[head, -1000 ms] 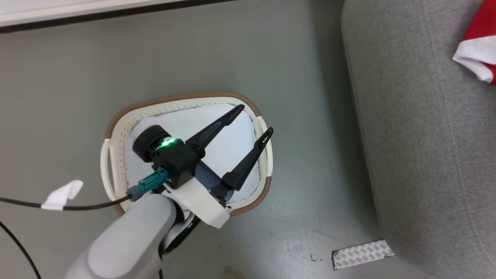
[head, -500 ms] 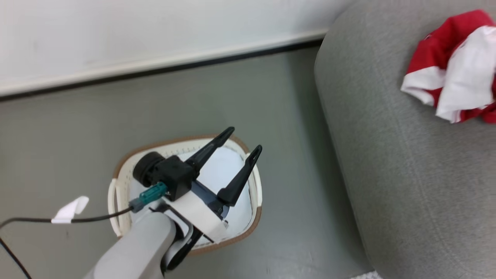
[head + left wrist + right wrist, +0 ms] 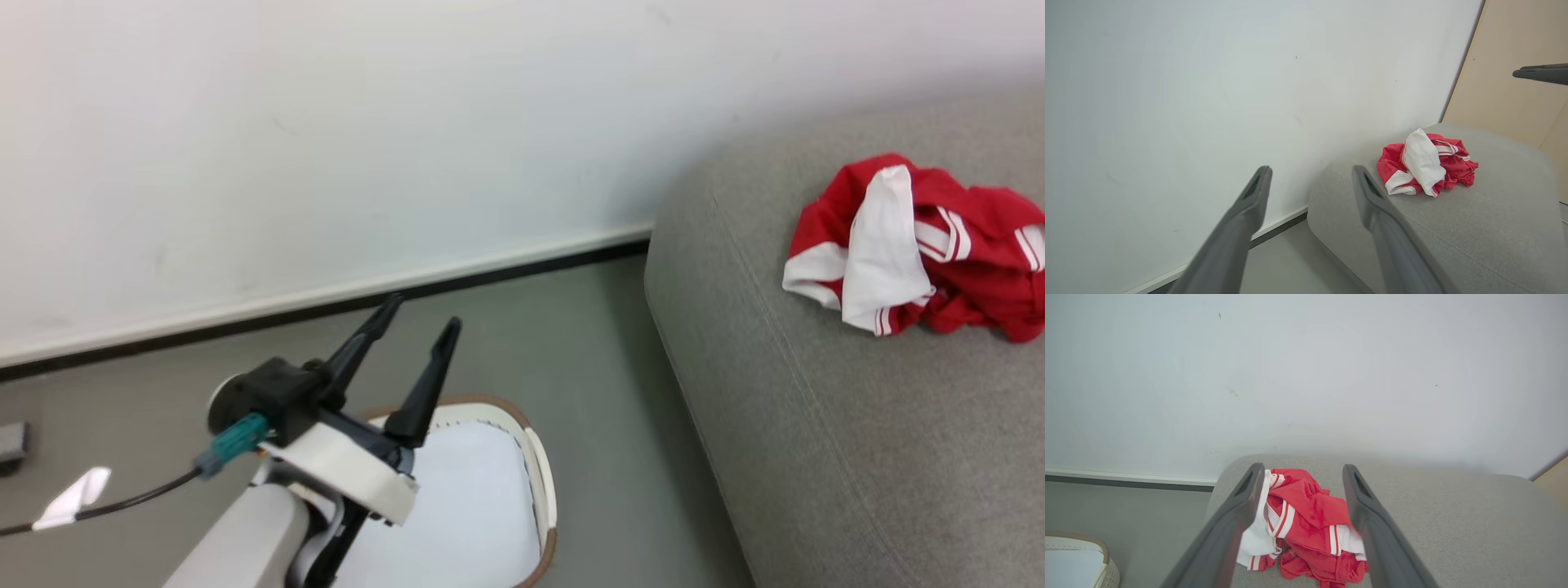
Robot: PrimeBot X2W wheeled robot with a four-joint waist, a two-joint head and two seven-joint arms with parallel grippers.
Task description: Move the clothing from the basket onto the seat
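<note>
Red-and-white clothing (image 3: 914,245) lies crumpled on the grey seat (image 3: 816,474), while the white basket (image 3: 545,490) on the floor shows a bare bottom. The left gripper (image 3: 424,313) hangs above the basket and the right gripper (image 3: 1303,468) facing the heap, both spread wide and empty, suggesting the job is done.

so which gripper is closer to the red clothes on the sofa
Right. The right gripper hangs open facing the red clothes on the sofa, close by. The left gripper is open above the basket, off beside the sofa.
</note>
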